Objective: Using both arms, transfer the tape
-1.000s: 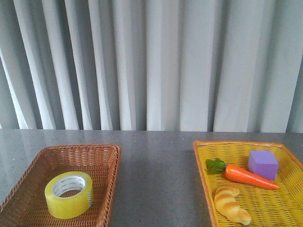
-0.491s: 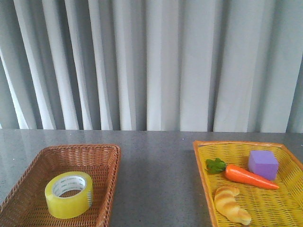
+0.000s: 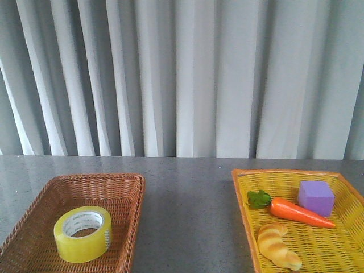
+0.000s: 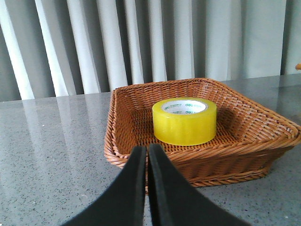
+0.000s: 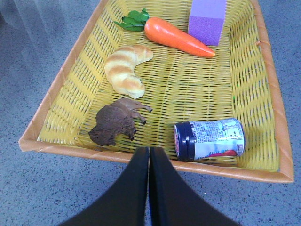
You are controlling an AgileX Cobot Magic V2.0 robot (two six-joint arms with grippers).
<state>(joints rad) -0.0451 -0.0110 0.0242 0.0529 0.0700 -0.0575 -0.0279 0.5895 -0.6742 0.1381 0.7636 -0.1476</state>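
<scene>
A: Where is the tape (image 4: 184,120) sitting?
B: Flat in the brown basket (image 4: 263,127), just beyond the left gripper (image 4: 146,155), whose fingers are pressing together, empty.
A: The right gripper (image 5: 149,157)?
B: Pinched closed too, hovering before the yellow basket (image 5: 47,113).

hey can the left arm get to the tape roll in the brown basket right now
Probably yes. The tape lies flat and alone in the brown basket, nothing on top of it. The left gripper is shut and sits outside the near rim, so it would need to open and clear that rim first.
</scene>
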